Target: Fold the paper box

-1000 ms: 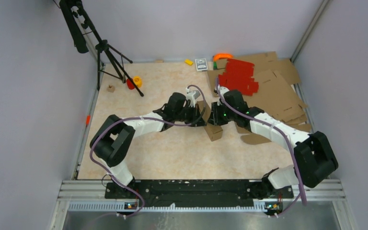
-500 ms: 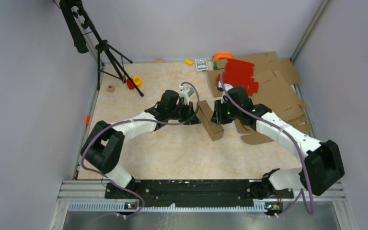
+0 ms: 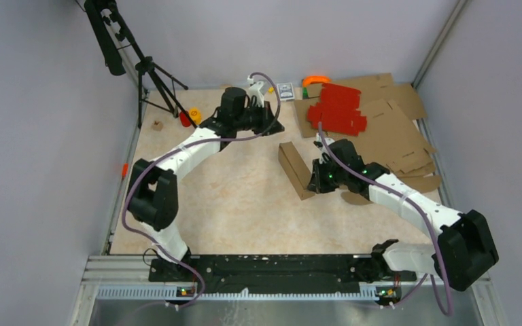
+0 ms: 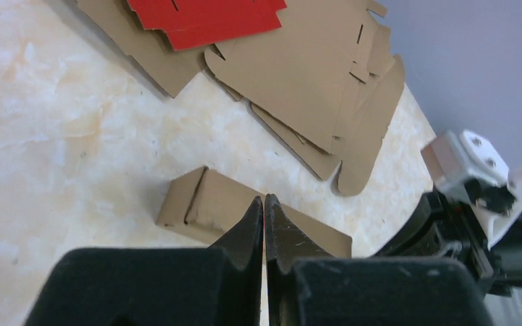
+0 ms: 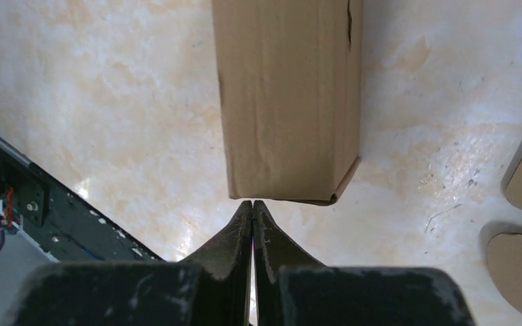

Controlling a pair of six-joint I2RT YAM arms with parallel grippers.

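Observation:
The paper box is a plain brown cardboard piece folded into a long closed block, and it lies free on the table near the middle. From the right wrist its near end fills the upper centre. My right gripper is shut and empty, its tips just short of that end; from above it sits at the box's right side. My left gripper is shut and empty, raised beyond the box's far end. In its own view the box lies behind the closed fingertips.
Red cardboard sheets lie on a pile of flat brown cardboard sheets at the back right. A loose rounded flap rests under the right arm. A tripod, a yellow roll and small items stand along the back.
Both grippers have left the box. The left arm swung back toward the far side. The right gripper opened, drew toward the near end and shut. The box now lies alone on the table.

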